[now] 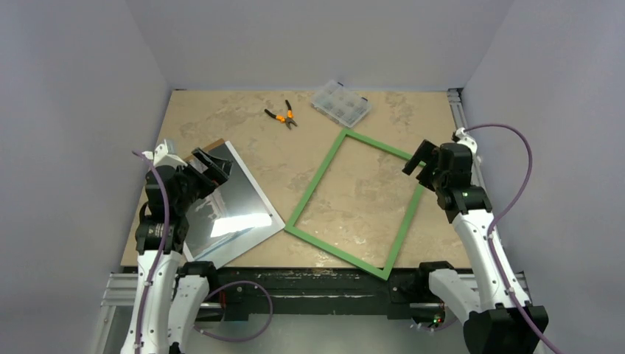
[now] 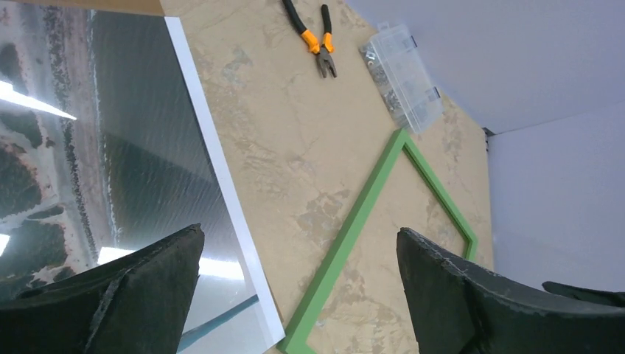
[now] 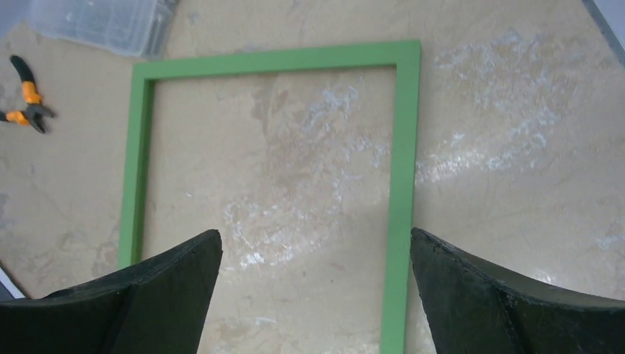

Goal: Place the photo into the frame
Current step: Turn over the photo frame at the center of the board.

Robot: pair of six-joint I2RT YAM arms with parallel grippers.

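The photo (image 1: 230,206), a glossy dark print with a white border, lies face up at the table's left, showing in the left wrist view as the photo (image 2: 110,147). The green frame (image 1: 318,184) lies flat in the middle, tilted, with bare table showing through it; the right wrist view shows the frame (image 3: 404,147) from above. My left gripper (image 1: 210,168) hovers open over the photo's far end, its fingers (image 2: 133,295) holding nothing. My right gripper (image 1: 417,162) hangs open above the frame's right rail, fingers (image 3: 472,295) wide apart.
Orange-handled pliers (image 1: 281,114) and a clear compartment box (image 1: 340,103) lie at the back of the table. A brown sheet corner (image 1: 210,147) peeks out from under the photo. Grey walls close in on both sides.
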